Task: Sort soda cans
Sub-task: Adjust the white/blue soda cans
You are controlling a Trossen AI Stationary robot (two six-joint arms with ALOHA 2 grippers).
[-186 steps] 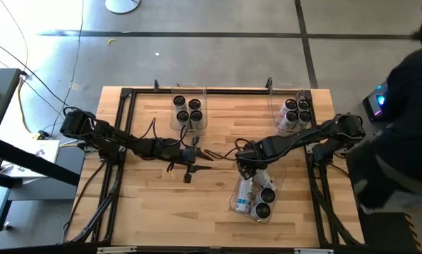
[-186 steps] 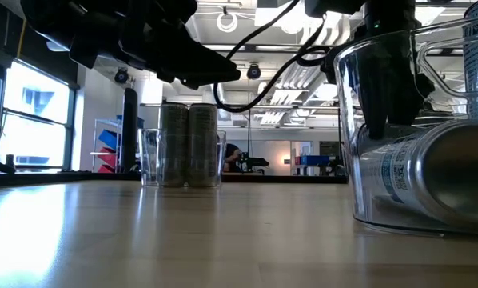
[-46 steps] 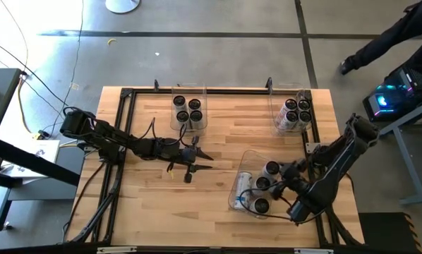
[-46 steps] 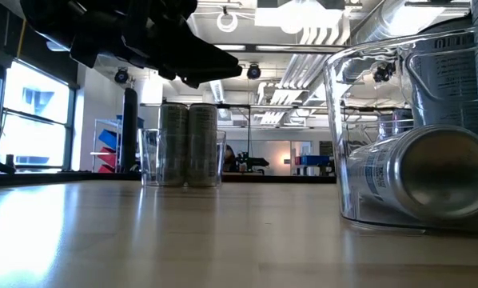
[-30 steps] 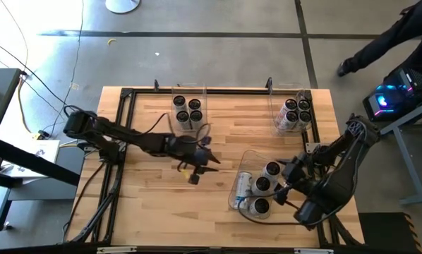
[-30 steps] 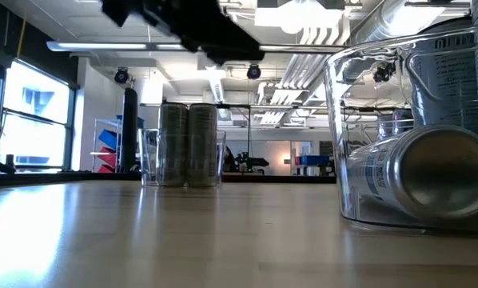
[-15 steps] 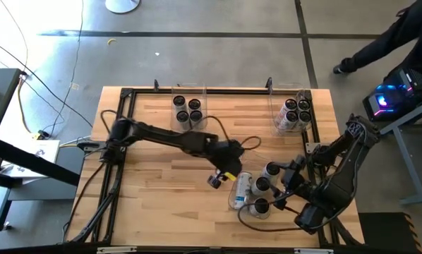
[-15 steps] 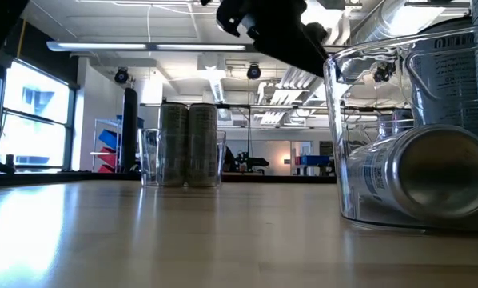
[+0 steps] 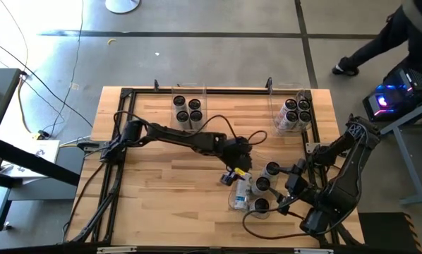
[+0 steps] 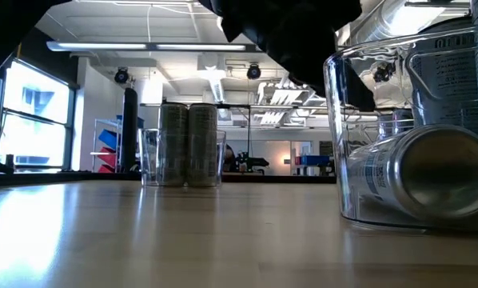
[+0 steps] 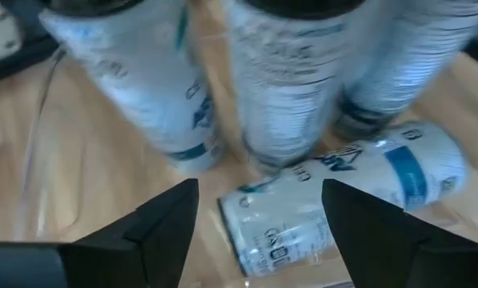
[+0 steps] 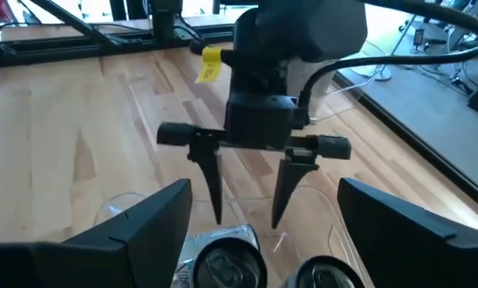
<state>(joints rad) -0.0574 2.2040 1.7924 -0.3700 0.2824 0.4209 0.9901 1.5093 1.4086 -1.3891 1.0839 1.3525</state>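
Step in hand: you look set to pick the lying can (image 11: 347,196) out of the near bin (image 9: 248,156) with the left gripper (image 9: 237,176)
Left gripper: it hangs over the left end of that bin, fingers spread, nothing between them; the right wrist view shows the two dark fingers (image 12: 213,182) pointing down just above a can top
Right gripper: it waits beside the same bin near the table's front right corner, fingers (image 12: 135,228) wide apart and empty
Soda cans: three upright cans (image 9: 261,183) and one on its side share the near bin; four stand in the far left bin (image 9: 188,109), more in the far right bin (image 9: 296,110)
Approach: come straight down so each finger passes either side of the lying can's body, clear of the upright ones crowding it
Grip: close across the can's width, near its middle, so it should not swing when lifted
Watch: the bin wall sits close to your outer finger; nudging it could drag the bin across the table (image 9: 154,204)
Lift: rise vertically until the can clears the rim before you travel
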